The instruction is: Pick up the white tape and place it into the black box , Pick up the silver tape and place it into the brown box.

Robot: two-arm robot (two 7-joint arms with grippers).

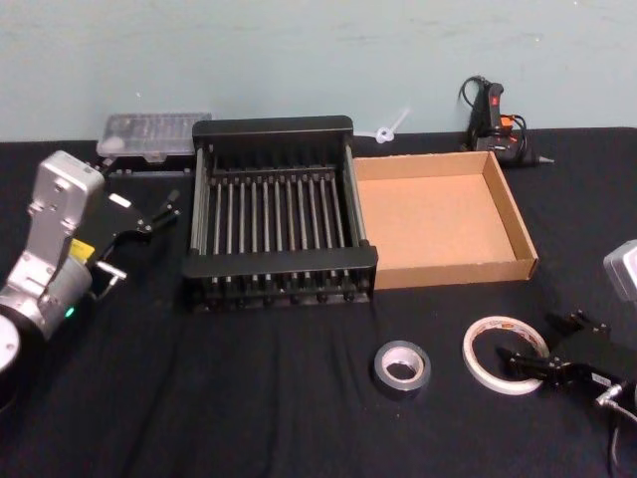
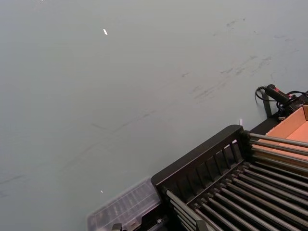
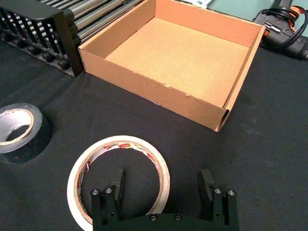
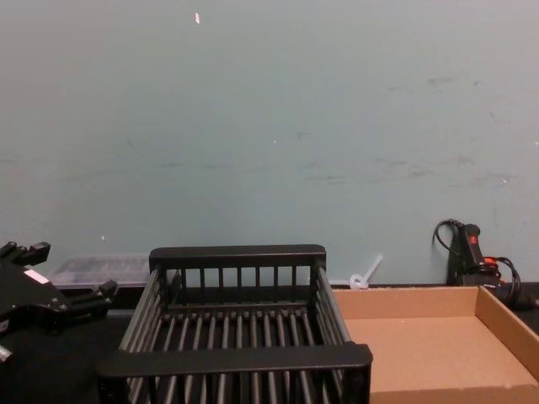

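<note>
The white tape [image 1: 484, 345] lies flat on the black cloth at the front right, in front of the brown box [image 1: 458, 270]. My right gripper [image 1: 529, 358] is open and low over its right side. In the right wrist view one finger [image 3: 117, 183] stands over the hole of the white tape [image 3: 76, 180] and the other outside it, so the ring's wall lies between them. The silver tape [image 1: 401, 368] sits just left of the white tape, also in the right wrist view [image 3: 34, 143]. The black box [image 1: 274, 127] stands empty beside the brown box. My left gripper [image 1: 151, 213] hangs open left of the black box.
A clear plastic case [image 1: 159, 134] lies beside the black box at the back left. A black glue gun [image 1: 493, 118] with a cord stands behind the brown box, with a small white piece [image 1: 392, 128] near it. A pale wall bounds the table's far edge.
</note>
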